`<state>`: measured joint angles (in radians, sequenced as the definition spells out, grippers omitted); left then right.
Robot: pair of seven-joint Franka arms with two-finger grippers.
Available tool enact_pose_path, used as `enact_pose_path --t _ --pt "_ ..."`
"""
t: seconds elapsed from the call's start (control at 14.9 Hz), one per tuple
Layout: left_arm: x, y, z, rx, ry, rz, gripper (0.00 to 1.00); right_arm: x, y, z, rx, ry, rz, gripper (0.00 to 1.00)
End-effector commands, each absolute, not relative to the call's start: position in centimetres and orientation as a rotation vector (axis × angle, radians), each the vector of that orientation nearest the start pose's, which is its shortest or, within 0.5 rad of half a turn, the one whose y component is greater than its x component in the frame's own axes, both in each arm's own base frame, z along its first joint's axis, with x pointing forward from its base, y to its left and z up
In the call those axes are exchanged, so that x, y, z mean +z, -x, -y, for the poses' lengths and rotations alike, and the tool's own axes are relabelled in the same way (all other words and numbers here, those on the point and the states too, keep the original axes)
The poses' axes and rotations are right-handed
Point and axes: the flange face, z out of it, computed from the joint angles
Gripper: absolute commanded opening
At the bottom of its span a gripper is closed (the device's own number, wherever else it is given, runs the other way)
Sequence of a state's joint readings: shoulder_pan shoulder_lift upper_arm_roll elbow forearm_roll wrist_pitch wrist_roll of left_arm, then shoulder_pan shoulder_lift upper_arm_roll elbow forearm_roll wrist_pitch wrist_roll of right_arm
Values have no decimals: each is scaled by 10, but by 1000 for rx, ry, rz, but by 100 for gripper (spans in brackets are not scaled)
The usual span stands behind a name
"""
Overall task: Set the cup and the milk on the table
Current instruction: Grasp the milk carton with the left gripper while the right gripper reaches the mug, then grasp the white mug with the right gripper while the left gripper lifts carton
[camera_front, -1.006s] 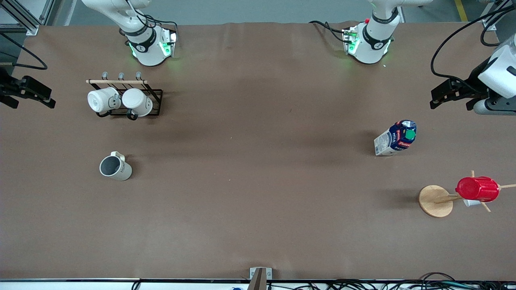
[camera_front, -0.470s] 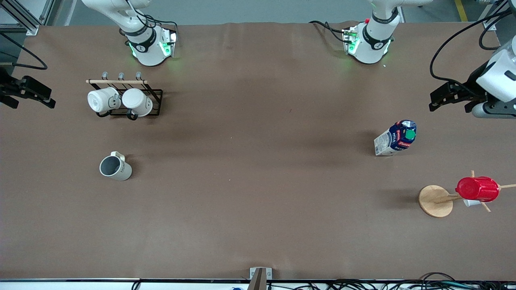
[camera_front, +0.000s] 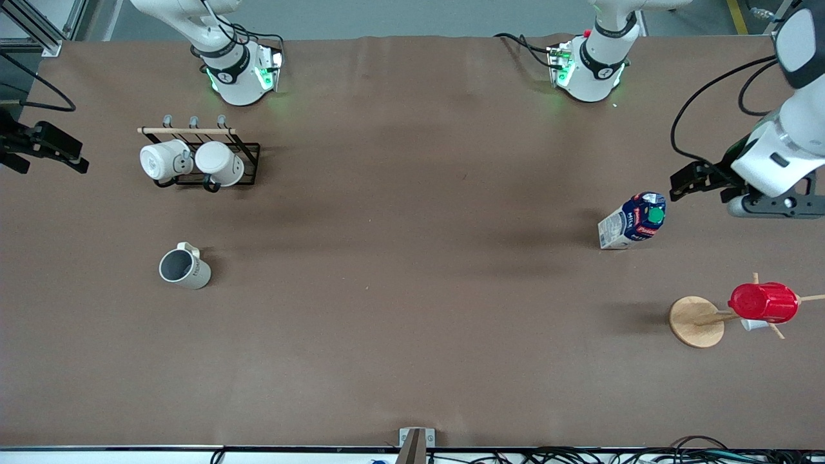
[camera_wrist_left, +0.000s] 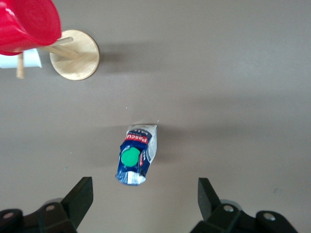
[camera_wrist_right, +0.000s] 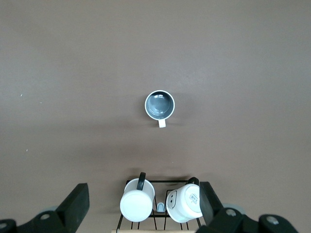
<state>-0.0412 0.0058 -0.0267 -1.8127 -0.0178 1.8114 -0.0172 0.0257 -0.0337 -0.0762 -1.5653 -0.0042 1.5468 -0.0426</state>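
The cup stands upright on the brown table toward the right arm's end, and it also shows in the right wrist view. The milk stands upright on the table toward the left arm's end, green cap up. My left gripper is open and empty, high in the air, not yet close to the milk, toward the table's end. In the left wrist view the milk lies just ahead of the open left gripper. My right gripper hangs open and empty at the table's end, waiting, and it also shows in its wrist view.
A black wire rack holds two white mugs, farther from the front camera than the cup. A red ribbed cup hangs on a peg stand with a round wooden base, nearer to the front camera than the milk.
My left gripper has come down a little toward the milk but is still high above the table. The right arm, the cup and the milk have not moved.
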Motion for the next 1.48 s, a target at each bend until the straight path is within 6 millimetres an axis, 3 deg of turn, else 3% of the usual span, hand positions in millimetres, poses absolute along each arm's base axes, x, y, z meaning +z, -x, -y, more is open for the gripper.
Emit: enact_pose_path --t 0.0,0.34,0.6,0.74,0.94,1.07,1.41 --pt "486 -555 32 -21 3150 -93 96 641 -542 31 -20 3134 -7 100" --pt "426 -541 13 -7 3149 -105 100 640 -542 31 -15 3134 -7 100" --pt "390 -531 -3 -39 3158 -43 100 600 -546 30 147 3122 96 100" --pt "380 -531 -2 -11 3180 -17 100 564 -550 43 200 3109 66 100" --pt "358 -526 -1 59 3183 -13 100 480 -557 43 136 3116 67 100" --pt "350 -525 -1 84 3183 -15 100 434 -559 45 62 3121 161 100" --pt "327 -520 -2 154 3178 -10 100 340 -586 84 38 3137 267 100"
